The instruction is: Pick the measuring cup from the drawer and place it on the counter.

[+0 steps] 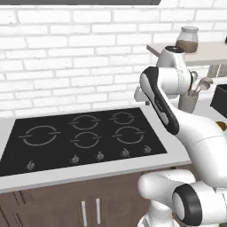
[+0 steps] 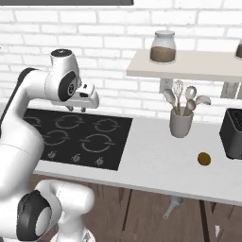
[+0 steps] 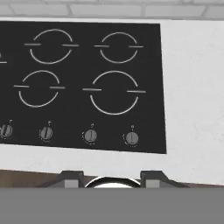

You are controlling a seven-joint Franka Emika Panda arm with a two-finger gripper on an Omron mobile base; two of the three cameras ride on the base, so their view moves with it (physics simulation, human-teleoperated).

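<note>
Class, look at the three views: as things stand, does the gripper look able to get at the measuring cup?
Probably not yet. The gripper hovers above the cooktop, while the measuring cup lies below the counter, off to the right. The counter edge lies between them, so the arm must swing right and come down first.

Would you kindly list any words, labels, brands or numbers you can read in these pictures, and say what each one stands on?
No readable text in any view.
The cooktop has tiny marks above its knobs, too small and blurred to read.
The jar on the shelf, the utensil holder and the black appliance on the counter carry no visible label.
</note>
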